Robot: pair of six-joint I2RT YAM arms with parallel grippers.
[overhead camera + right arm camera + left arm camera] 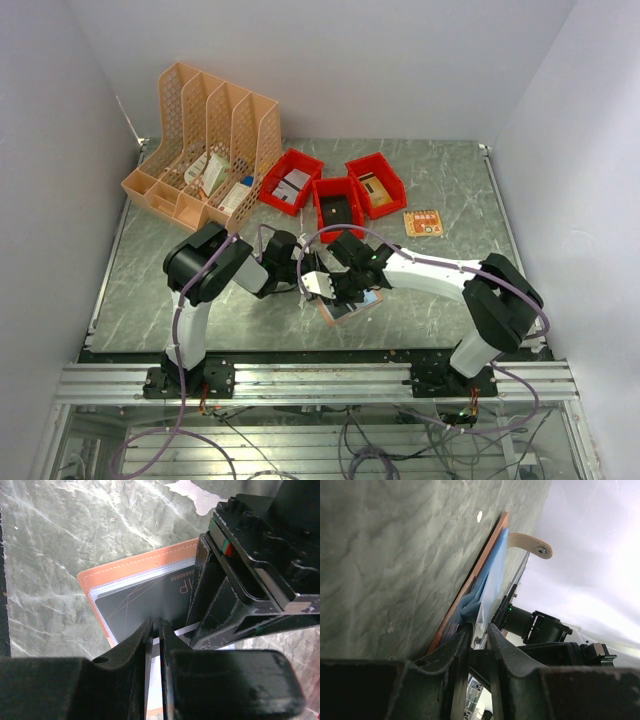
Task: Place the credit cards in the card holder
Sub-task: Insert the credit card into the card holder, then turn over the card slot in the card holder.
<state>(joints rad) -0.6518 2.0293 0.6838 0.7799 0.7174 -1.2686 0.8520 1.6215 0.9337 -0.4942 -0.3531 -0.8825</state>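
Note:
The salmon-pink card holder (352,306) lies open on the table between both arms. In the right wrist view its clear sleeves (107,587) show, with a dark credit card (140,600) with thin gold lines partly inside one. My right gripper (156,626) is shut on that card's near edge. My left gripper (479,629) is slightly open at the holder's sleeves; its body (235,585) covers the holder's back left side. The holder's strap with its snap (532,544) sticks up behind. An orange card (423,222) lies at the right.
Three red bins (337,192) holding cards stand behind the grippers. An orange lattice file rack (205,140) with small boxes stands at the back left. White walls enclose the table on three sides.

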